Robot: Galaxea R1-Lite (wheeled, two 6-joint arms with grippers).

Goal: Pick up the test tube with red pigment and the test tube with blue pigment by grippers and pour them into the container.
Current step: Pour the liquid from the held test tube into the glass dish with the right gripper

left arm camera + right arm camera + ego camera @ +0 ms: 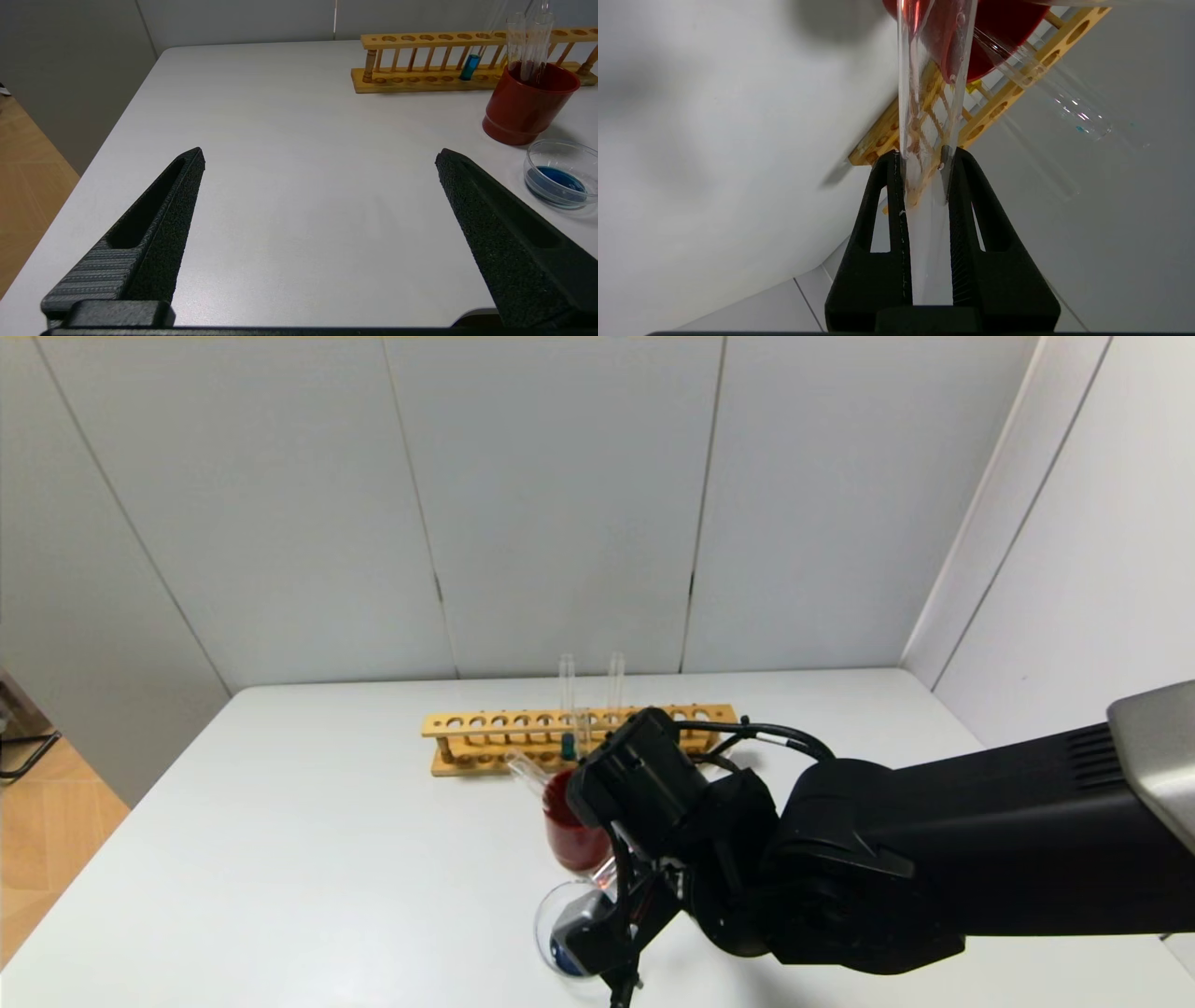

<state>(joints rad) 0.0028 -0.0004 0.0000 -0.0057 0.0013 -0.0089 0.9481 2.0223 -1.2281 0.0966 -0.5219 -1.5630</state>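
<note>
My right gripper (922, 156) is shut on a slim clear glass tube (929, 93) with a reddish tint at its far end, which I take for the test tube with red pigment (605, 873). In the head view this gripper (597, 919) hangs over the container (543, 915). The container (530, 163), a low clear glass dish, holds blue liquid. The test tube with blue pigment (525, 770) leans out of the dark-red cup, with only blue specks in its end (1083, 123). My left gripper (320, 156) is open above bare table, well to the left.
The dark-red cup (574, 831) stands just behind the container, with the wooden rack (485, 723) behind it. Two tall clear tubes (615, 681), one with teal liquid, stand in the rack. White walls close in behind and on the right.
</note>
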